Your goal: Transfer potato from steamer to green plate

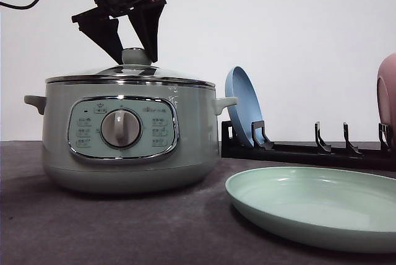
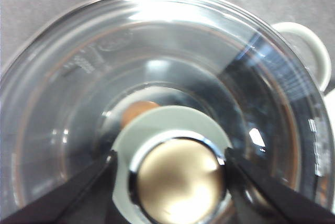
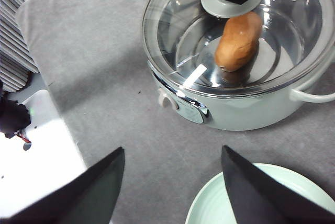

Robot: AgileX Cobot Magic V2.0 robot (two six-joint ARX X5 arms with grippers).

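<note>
Above steamer (image 1: pixel 130 135), left fingers (image 1: pixel 108 33) spread.

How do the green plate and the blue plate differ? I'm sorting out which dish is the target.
The green plate lies flat on the table, near the camera; the blue plate stands on edge in the black rack behind it. The green plate is pale mint, the blue plate light blue. The green plate looks larger, though it is closer. Both are round, shallow and empty.
</note>
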